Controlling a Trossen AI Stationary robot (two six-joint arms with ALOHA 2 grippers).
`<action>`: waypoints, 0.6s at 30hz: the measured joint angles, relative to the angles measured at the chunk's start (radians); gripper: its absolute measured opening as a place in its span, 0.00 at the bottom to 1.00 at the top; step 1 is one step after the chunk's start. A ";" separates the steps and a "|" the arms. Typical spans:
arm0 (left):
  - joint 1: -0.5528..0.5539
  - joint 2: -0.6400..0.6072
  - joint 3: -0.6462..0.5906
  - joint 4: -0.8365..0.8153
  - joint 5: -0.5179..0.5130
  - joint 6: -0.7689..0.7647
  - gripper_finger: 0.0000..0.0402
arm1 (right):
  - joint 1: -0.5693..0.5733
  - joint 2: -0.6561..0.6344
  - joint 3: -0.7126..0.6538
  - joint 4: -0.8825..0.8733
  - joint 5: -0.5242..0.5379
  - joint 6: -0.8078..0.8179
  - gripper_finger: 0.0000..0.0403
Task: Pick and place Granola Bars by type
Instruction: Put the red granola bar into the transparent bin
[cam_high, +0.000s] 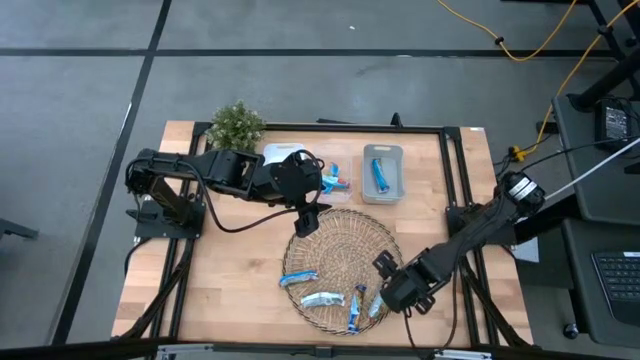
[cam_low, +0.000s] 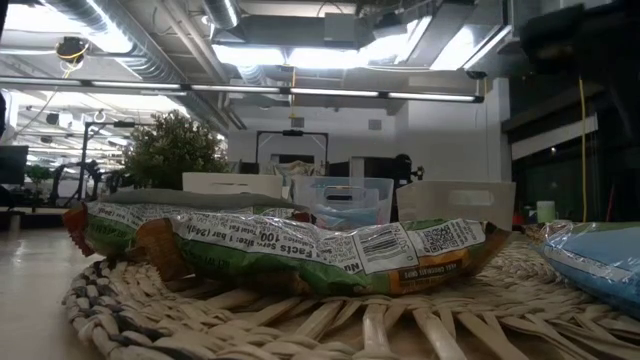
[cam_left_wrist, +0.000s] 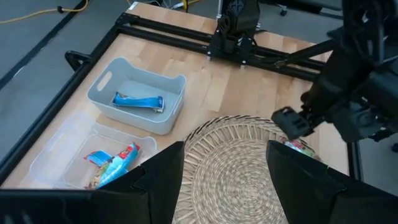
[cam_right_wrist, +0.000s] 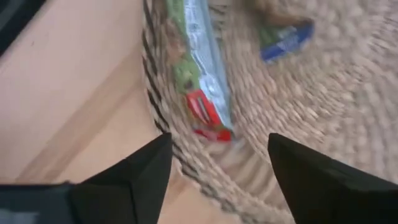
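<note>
A round wicker tray (cam_high: 345, 240) lies mid-table with several wrapped granola bars on its near part, among them a blue-and-white one (cam_high: 298, 278) and another (cam_high: 322, 298). My right gripper (cam_high: 390, 280) points down over the tray's near-right rim, open. A green, silver and red bar (cam_right_wrist: 202, 93) lies on the weave just ahead of its fingers (cam_right_wrist: 317, 180), and a blue bar (cam_right_wrist: 286, 37) lies beyond. My left gripper (cam_high: 305, 220) hangs open above the tray's far-left rim (cam_left_wrist: 242, 174) with nothing between its fingers. In the low view a green bar (cam_low: 300, 250) rests flat on the tray.
At the table's far side stand a grey bin (cam_high: 382, 172) holding one blue bar (cam_left_wrist: 138, 101), a clear bin (cam_left_wrist: 87, 165) holding mixed bars (cam_left_wrist: 112, 165), and a white bin (cam_high: 283, 156). A small potted plant (cam_high: 238, 125) stands far left. A black frame rail (cam_high: 455, 170) borders the table.
</note>
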 joint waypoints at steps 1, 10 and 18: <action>0.000 0.000 0.000 0.000 0.000 -0.006 0.55 | 0.001 0.000 -0.020 0.045 -0.001 0.000 0.66; 0.000 0.000 0.000 0.000 0.000 -0.024 0.55 | 0.001 0.000 -0.092 0.199 0.002 0.001 0.67; 0.000 0.000 0.000 0.001 -0.004 -0.027 0.55 | 0.000 0.000 -0.164 0.264 -0.024 0.003 0.67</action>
